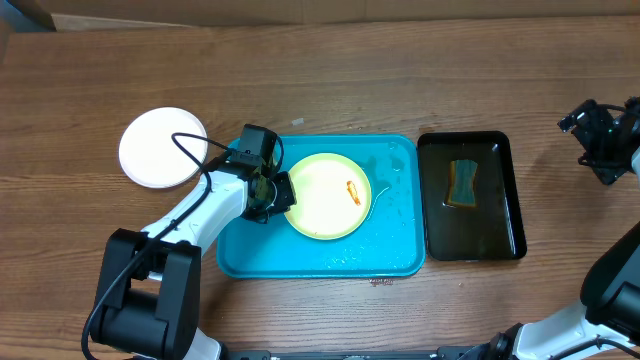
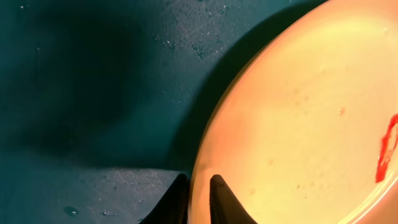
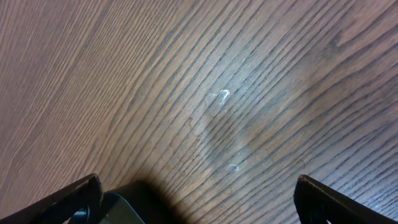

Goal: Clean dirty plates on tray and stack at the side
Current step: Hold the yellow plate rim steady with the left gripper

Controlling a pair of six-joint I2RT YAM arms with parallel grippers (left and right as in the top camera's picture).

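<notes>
**A:** What's laid out, biggest first?

**B:** A wooden table. At its middle is the turquoise tray, and just beside that on the right is a narrower black tray with a sponge in it.

**A:** And the plates?

**B:** The pale yellow plate lies flat in the turquoise tray, near its middle. A white plate sits on the table left of the tray, apart from it.

**A:** How will the yellow one handle?

**B:** Light, stiff and thin at the edge, I'd judge. Water beads dot the tray floor, so it is probably slick too. Lying flat, it offers only its rim to hold.

**A:** Who has it?

**B:** The left fingers are pinched narrow on its left rim, one tip over the face and one outside the edge. The right fingers are spread wide above bare table at the far right, holding nothing.

**A:** Is that a good spot?

**B:** I think so. It keeps clear of the orange-red smear right of centre. An edge pinch may let the plate droop or swivel, though, so a slow lift seems wise.
</notes>
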